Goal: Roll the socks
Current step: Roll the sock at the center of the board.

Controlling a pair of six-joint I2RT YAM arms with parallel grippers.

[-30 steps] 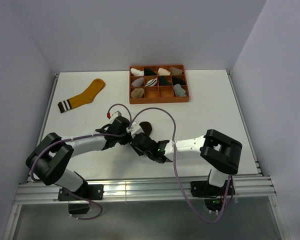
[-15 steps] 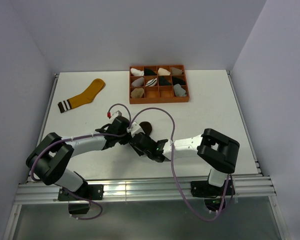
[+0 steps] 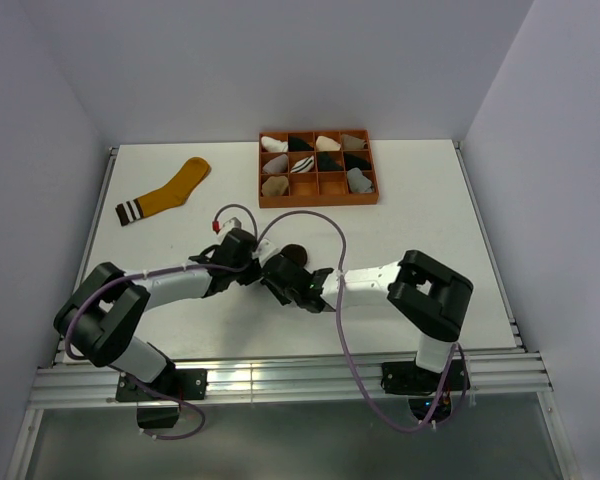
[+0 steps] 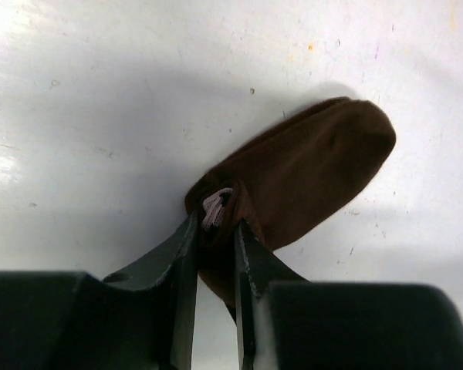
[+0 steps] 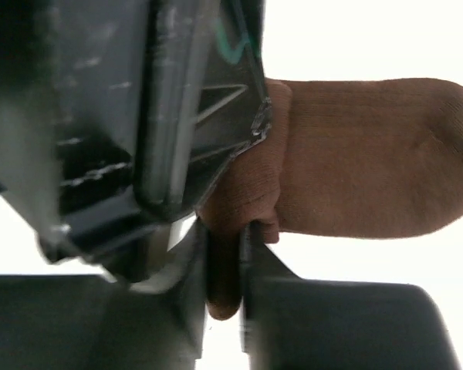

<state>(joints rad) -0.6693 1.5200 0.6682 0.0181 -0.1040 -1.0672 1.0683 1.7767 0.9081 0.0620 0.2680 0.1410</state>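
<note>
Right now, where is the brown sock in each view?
Top external: brown sock, middle of the table, nearer than the tray.
Left wrist: centre right, near end pinched in the left hand.
Right wrist: right half, a fold pinched in the right hand.
Shared landmark: the white table.

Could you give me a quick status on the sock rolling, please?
Left end effector shut on dark brown sock. Right end effector pinching it too. Mustard sock flat, far left. Nothing in the way.

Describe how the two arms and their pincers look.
The left arm and right arm have white links and bulky black joints, with purple cables looping off them. The left pincer and right pincer each have two flat dark fingers.
</note>
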